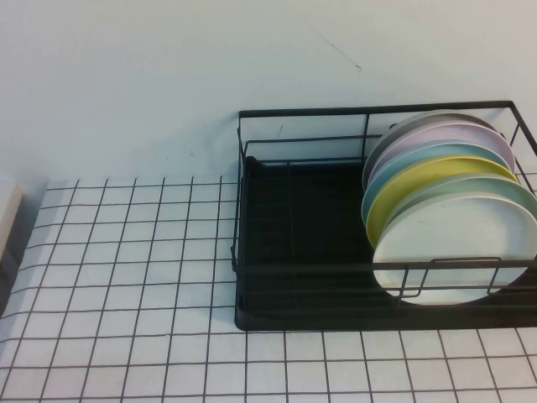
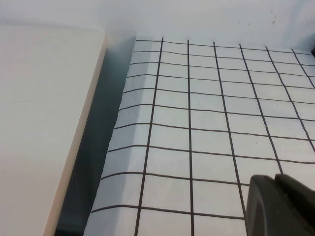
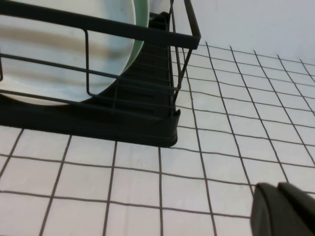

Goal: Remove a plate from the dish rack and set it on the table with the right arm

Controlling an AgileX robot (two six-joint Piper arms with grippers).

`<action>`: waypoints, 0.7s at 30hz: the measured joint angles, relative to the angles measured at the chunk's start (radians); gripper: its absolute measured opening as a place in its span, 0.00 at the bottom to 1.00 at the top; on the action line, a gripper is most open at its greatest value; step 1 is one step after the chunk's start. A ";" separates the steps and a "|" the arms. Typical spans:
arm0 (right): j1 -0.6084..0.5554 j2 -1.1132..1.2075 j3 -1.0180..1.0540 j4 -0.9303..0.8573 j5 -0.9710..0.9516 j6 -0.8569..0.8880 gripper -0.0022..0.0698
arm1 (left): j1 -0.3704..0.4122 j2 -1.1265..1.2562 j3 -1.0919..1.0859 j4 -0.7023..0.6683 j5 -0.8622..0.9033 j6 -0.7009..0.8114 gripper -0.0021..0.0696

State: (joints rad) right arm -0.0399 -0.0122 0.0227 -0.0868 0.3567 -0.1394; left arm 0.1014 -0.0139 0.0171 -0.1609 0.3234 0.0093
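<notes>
The black wire dish rack (image 1: 294, 315) stands on the gridded white table (image 1: 126, 277) at the right. Several plates stand upright in its right half. The white plate (image 1: 457, 248) is the frontmost, with a pale mint-green plate (image 1: 495, 189) and a yellow plate (image 1: 419, 180) behind it. In the right wrist view the rack's front corner (image 3: 98, 125) and the white plate (image 3: 64, 54) show behind the wires. My right gripper (image 3: 277, 186) is shut and empty, low over the table in front of the rack. My left gripper (image 2: 275, 177) is shut and empty over the table's left part. Neither arm shows in the high view.
Blue, lilac and grey plates (image 1: 453, 134) stand behind the yellow one. The rack's left half (image 1: 285, 210) holds no plates. A white block (image 2: 44, 123) lies along the table's left edge, also in the high view (image 1: 7, 214). A pale wall rises behind the table.
</notes>
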 joint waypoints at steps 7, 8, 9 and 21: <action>0.000 0.000 0.000 0.000 0.000 0.000 0.03 | 0.000 0.000 0.000 0.000 0.000 0.000 0.02; 0.000 0.000 0.000 0.000 0.000 0.000 0.03 | 0.000 0.000 0.000 0.000 0.000 0.000 0.02; 0.000 0.000 0.000 0.000 0.000 0.000 0.03 | 0.000 0.000 0.000 0.000 0.000 0.000 0.02; 0.000 0.000 0.000 -0.007 0.000 0.000 0.03 | 0.000 0.000 0.000 0.000 0.000 0.000 0.02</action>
State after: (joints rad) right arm -0.0399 -0.0122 0.0227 -0.0940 0.3567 -0.1394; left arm 0.1014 -0.0139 0.0171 -0.1609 0.3234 0.0093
